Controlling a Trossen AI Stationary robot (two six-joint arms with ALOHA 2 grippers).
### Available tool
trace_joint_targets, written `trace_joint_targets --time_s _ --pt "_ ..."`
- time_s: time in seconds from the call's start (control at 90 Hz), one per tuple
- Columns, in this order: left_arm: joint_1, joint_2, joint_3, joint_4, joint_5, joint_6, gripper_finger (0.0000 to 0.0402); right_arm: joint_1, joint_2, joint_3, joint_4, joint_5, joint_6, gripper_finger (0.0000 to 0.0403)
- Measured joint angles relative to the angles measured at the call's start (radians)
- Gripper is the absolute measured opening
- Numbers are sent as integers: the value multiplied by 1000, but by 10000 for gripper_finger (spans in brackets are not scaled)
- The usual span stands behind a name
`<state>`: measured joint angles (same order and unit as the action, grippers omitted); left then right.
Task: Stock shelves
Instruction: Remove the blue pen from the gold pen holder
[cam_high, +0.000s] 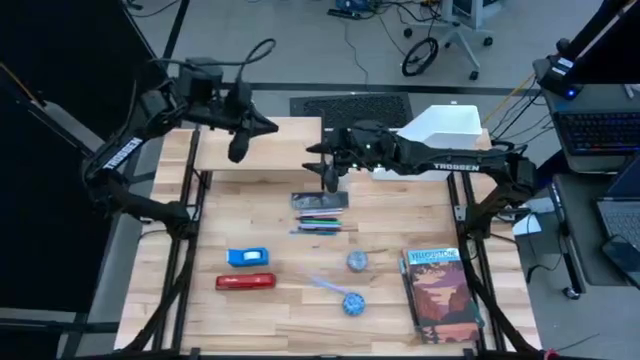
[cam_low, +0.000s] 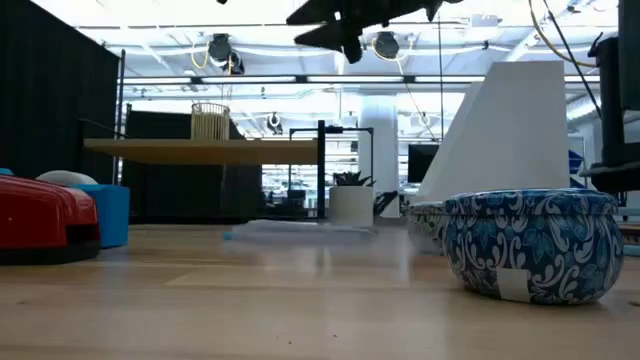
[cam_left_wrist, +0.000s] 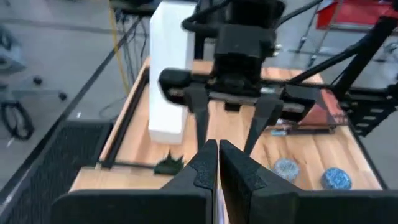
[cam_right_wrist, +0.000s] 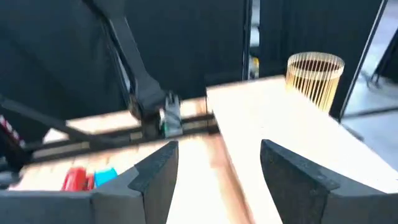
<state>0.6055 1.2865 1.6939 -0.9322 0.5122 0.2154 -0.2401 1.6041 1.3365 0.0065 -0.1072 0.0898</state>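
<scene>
The low light-wood plank shelf on thin black legs stands along the table's far edge toward the left corner. The large white box-shaped file holder stands beside it toward the far right corner. In the low view the shelf's plank sits raised above the tabletop, with a small round cage-like holder of pale thin rods on it.

The left gripper hangs over the shelf's plank, and in the left wrist view its two dark fingers are pressed together with nothing visible between them. The right gripper hovers just past the shelf's right end, over the middle of the table. Its fingers are spread wide and hold nothing — the shelf's plank shows through the gap between them.

On the light-wood tabletop lies a row of coloured pens and pencils with a dark flat case just beyond it, near the centre. Toward the near left sit a blue rectangular block and a red stapler, one just beside the other. Two round blue-and-white patterned tins lie right of centre — one nearer the middle, the other nearer the front edge. A book with a canyon landscape on its cover lies near the near right corner.
</scene>
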Motion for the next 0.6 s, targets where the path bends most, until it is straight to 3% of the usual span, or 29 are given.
trace_joint_targets --time_s 0.189,0.356,0.6 --pt "0 0 0 -72 -97 8 0 4 0 0 -218 0 -24 208" --pt "0 0 -1 -91 -103 12 0 30 -1 0 -341 -7 -61 212" --pt "0 0 -1 -144 -103 27 0 159 -1 0 -558 -27 -256 230"
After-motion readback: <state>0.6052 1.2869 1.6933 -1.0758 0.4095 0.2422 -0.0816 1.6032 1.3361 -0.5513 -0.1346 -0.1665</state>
